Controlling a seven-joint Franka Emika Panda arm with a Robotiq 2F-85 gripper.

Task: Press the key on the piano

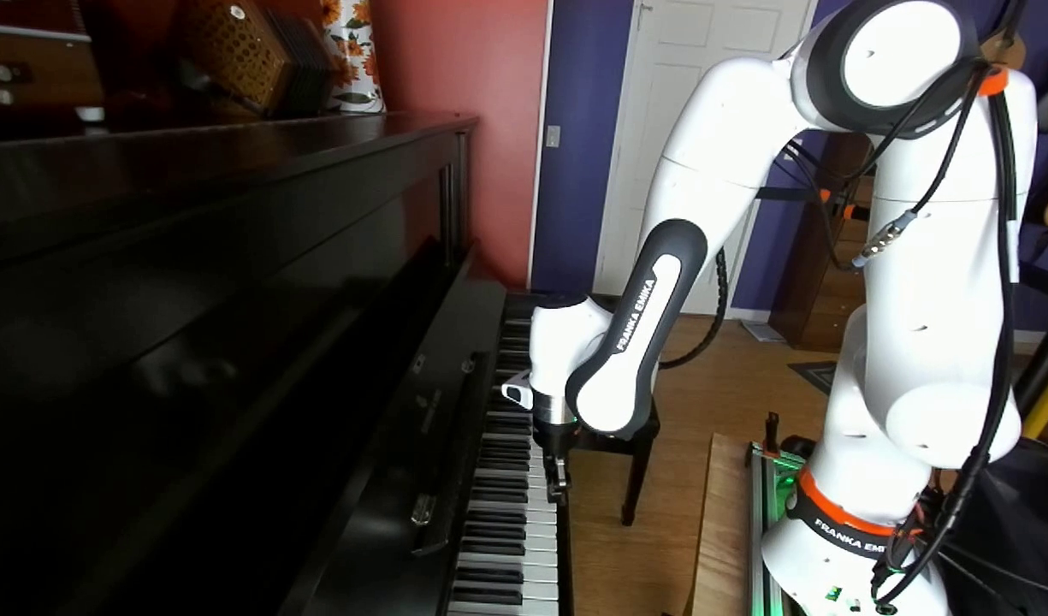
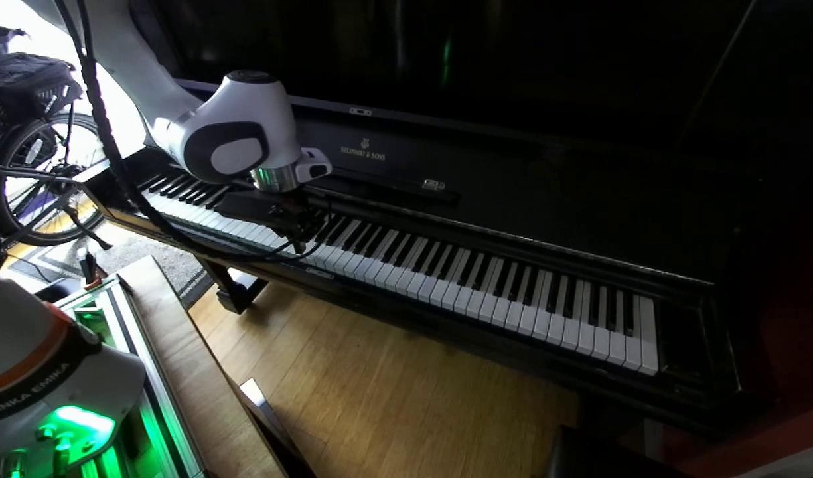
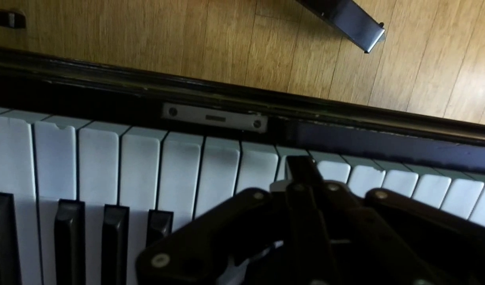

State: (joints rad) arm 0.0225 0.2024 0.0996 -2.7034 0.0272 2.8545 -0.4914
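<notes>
The fingers (image 3: 301, 168) are pressed together; the white keys (image 3: 216, 166) lie just beneath them, running lengthwise back into the piano (image 1: 258, 257); contact I can't make out.

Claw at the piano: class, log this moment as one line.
piano: white keys uncovered | claw: shut, pointing down near white keys' front ends | contact: cannot tell | press: unconfirmed
</notes>
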